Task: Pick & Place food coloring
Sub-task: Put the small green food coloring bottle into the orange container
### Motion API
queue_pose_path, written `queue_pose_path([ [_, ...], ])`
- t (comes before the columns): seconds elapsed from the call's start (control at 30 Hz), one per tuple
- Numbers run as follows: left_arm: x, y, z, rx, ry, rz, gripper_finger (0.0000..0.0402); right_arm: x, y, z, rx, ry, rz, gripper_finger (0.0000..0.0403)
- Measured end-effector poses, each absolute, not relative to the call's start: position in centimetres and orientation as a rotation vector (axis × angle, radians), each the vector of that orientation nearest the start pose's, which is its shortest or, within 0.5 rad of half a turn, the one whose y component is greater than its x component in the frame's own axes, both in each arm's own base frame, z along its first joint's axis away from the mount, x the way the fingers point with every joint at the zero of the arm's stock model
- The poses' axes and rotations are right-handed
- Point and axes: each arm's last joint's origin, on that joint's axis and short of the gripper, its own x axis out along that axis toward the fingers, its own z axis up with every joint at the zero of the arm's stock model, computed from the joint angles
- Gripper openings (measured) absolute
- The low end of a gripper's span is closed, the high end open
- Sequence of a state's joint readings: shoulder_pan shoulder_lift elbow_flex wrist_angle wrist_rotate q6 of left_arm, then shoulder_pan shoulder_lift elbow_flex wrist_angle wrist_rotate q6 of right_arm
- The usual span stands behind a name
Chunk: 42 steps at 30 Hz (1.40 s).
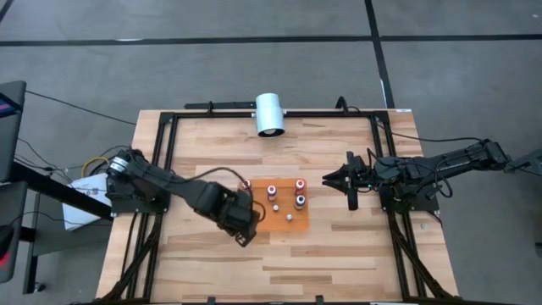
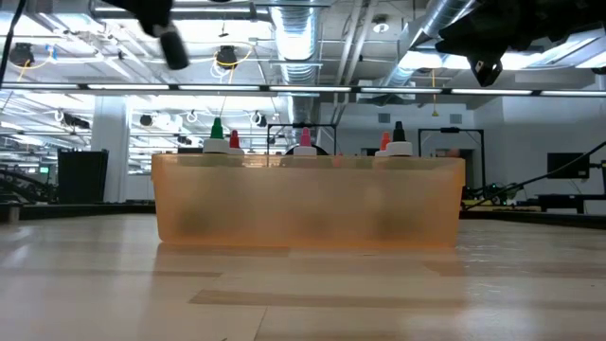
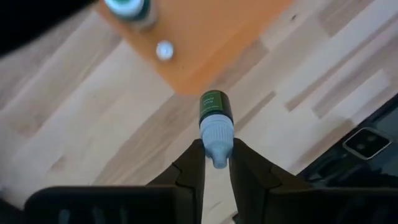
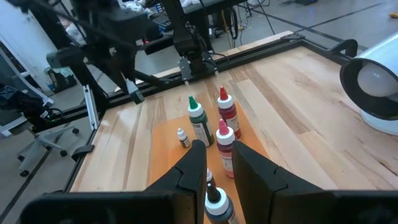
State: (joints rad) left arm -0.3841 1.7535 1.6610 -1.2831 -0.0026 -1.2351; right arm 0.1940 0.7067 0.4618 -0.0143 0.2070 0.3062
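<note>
Just off the near-left corner of the orange tray (image 1: 281, 206), my left gripper (image 3: 216, 163) is pinched on the pale cap of a green-labelled food coloring bottle (image 3: 216, 119), held clear of the table; I judge this the carry step, and the next move calls for bringing the bottle over a free spot in the tray. The right gripper (image 1: 326, 180) waits beside the tray's right edge, slightly parted and empty. The bottle's label print is too small to read.

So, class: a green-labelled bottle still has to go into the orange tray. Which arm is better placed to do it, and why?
The left. Its gripper is shut on the green-labelled bottle beside the orange tray. The right gripper hangs empty off the tray's far side.
</note>
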Motion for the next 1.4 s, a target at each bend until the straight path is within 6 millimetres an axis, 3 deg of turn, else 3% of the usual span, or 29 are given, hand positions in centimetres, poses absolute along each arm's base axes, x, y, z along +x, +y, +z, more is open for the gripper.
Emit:
queue_pose_path([
  [0.57,34.7,-8.3,31.4,-0.738,1.15,0.402,0.0051,16.2,2.6,24.9,0.253,0.25,-0.052,0.0065],
  [0.93,37.8,-7.4,26.1,-0.683,1.293,0.418,0.0051,16.2,2.6,24.8,0.251,0.26,-0.054,0.0065],
  [1.4,39.8,-5.9,22.6,-0.592,1.374,0.412,0.0051,16.2,2.6,24.8,0.249,0.265,-0.055,0.0065],
])
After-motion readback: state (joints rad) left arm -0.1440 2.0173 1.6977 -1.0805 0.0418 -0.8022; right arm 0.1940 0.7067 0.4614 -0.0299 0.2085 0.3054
